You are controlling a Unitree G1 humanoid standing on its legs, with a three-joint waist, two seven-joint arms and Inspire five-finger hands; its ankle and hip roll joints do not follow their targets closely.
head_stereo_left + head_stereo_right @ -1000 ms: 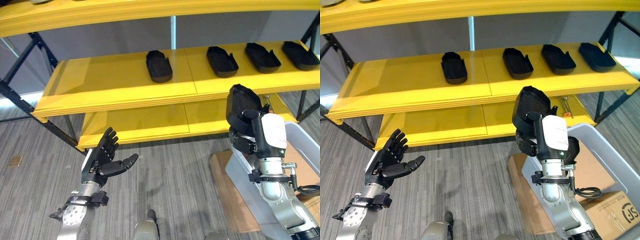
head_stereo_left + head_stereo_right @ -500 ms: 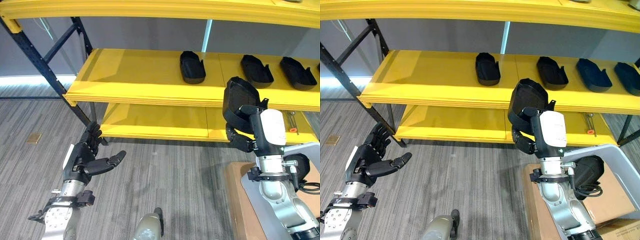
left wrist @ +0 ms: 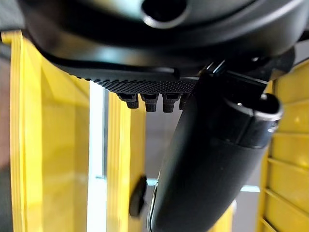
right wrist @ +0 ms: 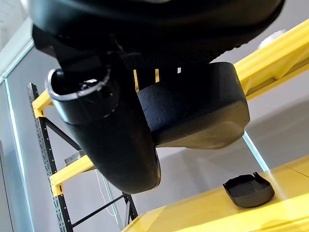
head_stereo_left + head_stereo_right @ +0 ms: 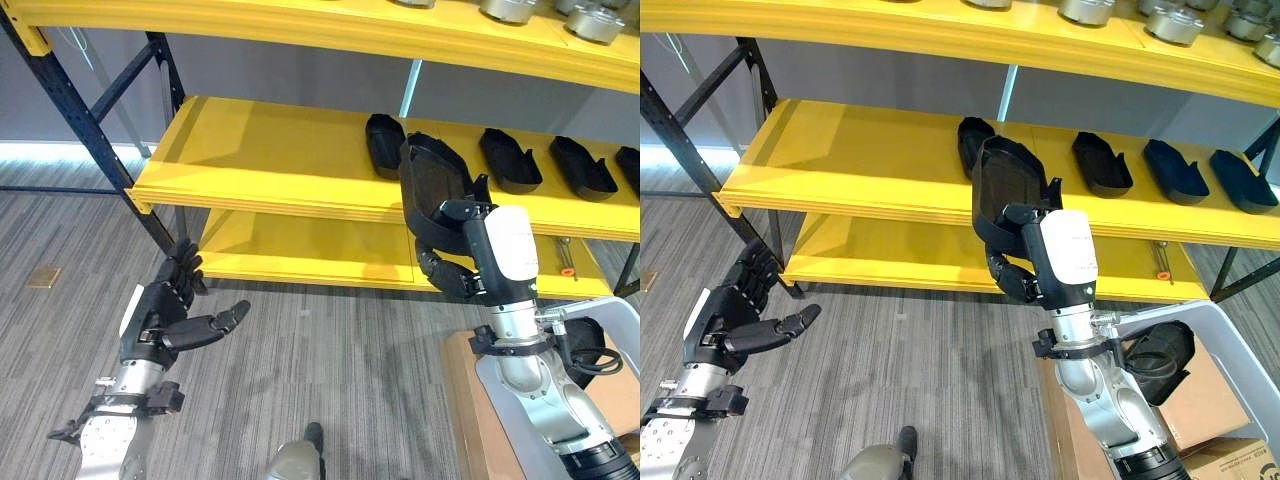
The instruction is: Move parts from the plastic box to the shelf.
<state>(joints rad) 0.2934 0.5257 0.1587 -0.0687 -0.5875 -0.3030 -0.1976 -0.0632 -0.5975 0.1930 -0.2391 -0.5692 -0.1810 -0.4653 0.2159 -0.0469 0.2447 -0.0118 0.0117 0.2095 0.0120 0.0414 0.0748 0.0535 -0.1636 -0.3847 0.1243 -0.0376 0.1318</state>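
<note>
Item: 1 black moulded part (image 5: 1007, 180), gripped in our right hand (image 5: 1025, 262), fingers and thumb curled round its lower end, held upright. Compared with 0.5 s ago, we have carried it up and to our left; it now stands in front of the middle shelf (image 5: 840, 165), overlapping the first part (image 5: 970, 140) already lying there, whereas before it sat lower, across the shelf's front edge. Stock on that shelf: 4 black parts visible, in 1 row running toward its right end. We see 1 more dark part (image 5: 1160, 355) in the grey plastic box (image 5: 1250, 395) at lower right. Our left hand (image 5: 735, 320) hangs over the floor, fingers straight and spread, holding nothing, much as before. We judge the carry nearly done: placing and release remain, likely on the bare left stretch.
</note>
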